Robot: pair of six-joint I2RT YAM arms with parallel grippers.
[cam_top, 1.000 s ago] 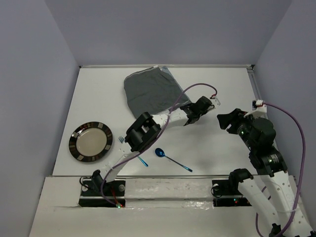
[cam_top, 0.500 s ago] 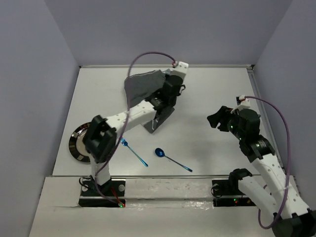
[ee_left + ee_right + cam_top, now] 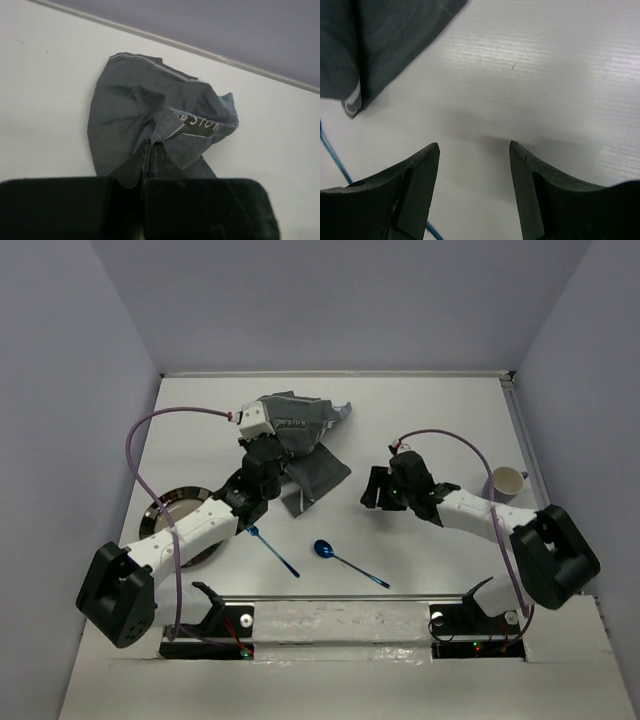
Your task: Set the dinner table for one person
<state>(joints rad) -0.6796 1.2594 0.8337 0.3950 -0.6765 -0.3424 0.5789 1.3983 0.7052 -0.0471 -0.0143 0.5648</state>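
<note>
Your left gripper point(image 3: 150, 159) has its jaws pressed together on a fold of the dark grey cloth mat point(image 3: 130, 115). In the left wrist view the cloth bunches up toward the fingertips, with a pale hem strip curling across its right side. From above, the left gripper point(image 3: 275, 465) sits over the near-left part of the cloth mat point(image 3: 310, 440), which lies crumpled, with one corner trailing toward the near edge.

The dinner table point(image 3: 440, 420) is the white top under everything. For your left jaws it lies beneath the mat, showing bare on both sides of the mat in the wrist view.

Your right gripper point(image 3: 372, 490) is just to the right of the mat, apart from it. Its jaws stand spread with nothing between them. In the right wrist view the gap at the right gripper point(image 3: 474, 150) frames bare dinner table point(image 3: 545, 75) below, and the mat's edge point(image 3: 380, 40) lies off to the upper left.

Left of the mat and nearer you, a plate point(image 3: 165, 515) is partly hidden under your left arm. A blue fork point(image 3: 272, 548) and a blue spoon point(image 3: 345, 560) lie on the near side of the mat. A cup point(image 3: 505, 483) stands well to the right of it.
</note>
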